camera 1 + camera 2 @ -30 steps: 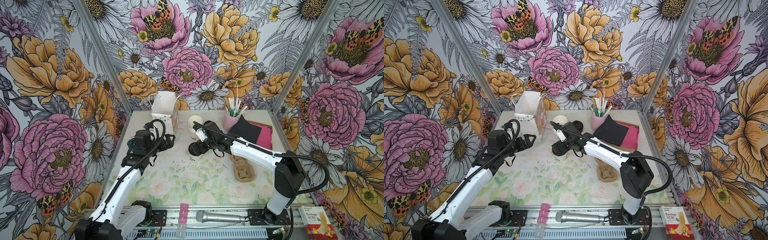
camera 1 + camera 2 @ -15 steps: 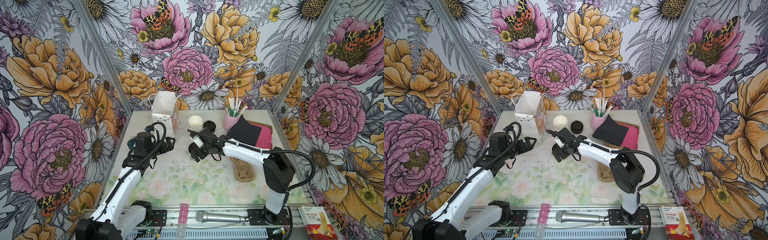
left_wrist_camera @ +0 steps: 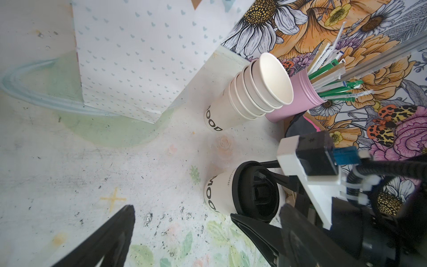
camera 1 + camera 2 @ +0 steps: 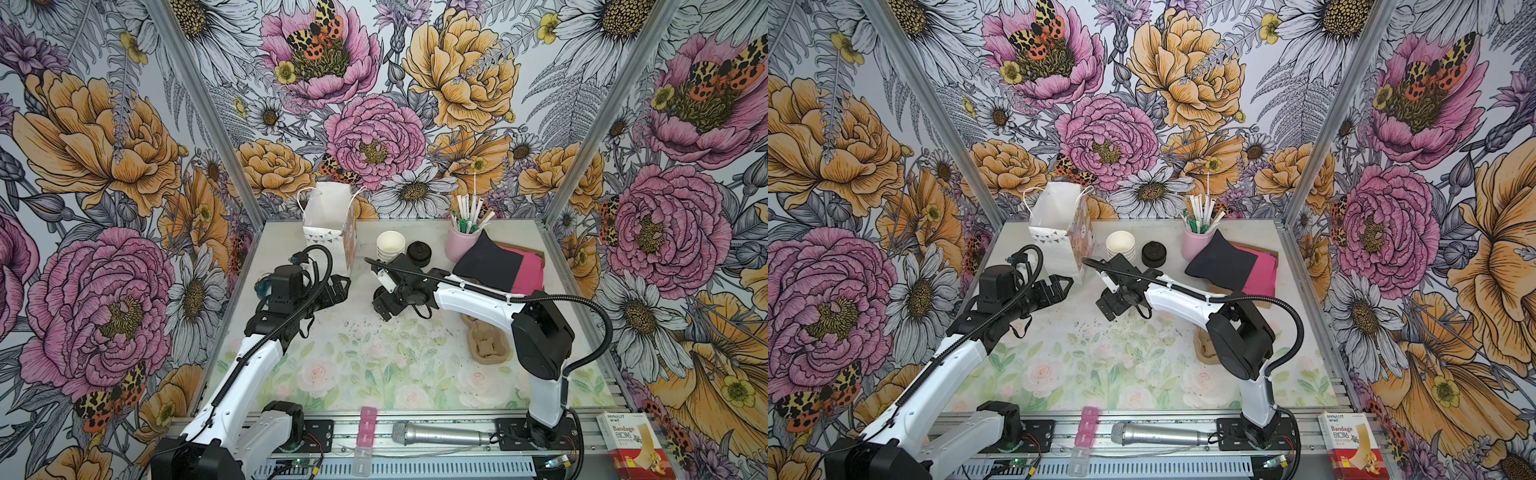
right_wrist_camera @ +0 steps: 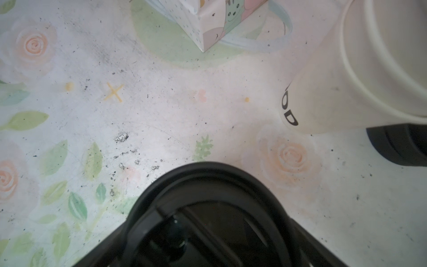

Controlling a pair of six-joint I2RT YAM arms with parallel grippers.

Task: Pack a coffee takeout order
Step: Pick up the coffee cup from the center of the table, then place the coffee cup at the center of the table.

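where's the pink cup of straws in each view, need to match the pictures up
In a top view: pink cup of straws at the back of the table, right of the stack of white cups.
In a top view: same spot.
Left wrist: just behind the stack's rims, straws fanning out.
Right wrist: not in it.
Shared landmark: the stack of white cups, in all four.
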